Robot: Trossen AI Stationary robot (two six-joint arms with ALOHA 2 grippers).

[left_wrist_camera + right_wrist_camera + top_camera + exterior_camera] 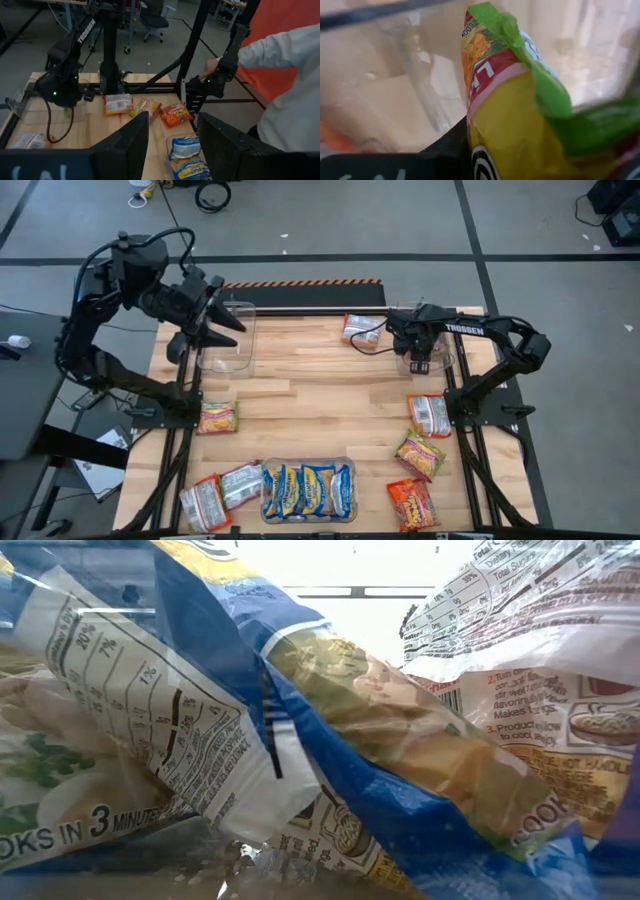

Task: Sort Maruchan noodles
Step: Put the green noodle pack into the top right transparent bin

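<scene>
The right tool (pixel 421 364) grips a green-edged noodle packet (pixel 510 115) over a clear bin (pixel 447 360); the left tool (pixel 222 320) is open above the worktop (pixel 320 410).

The left gripper (pixel 172 142) has its two dark fingers (pixel 131 145) parted over the wooden table (pixel 90 132). Past them lie three packets side by side: an orange one (pixel 118 104), a green-edged one (pixel 147 107) and a red one (pixel 175 114). Blue packets (pixel 186 159) fill a clear bin at 6 o'clock. The right arm (pixel 62 85) stands at 9 o'clock. A person's sleeve (pixel 285 47) enters at 3 o'clock.
</scene>
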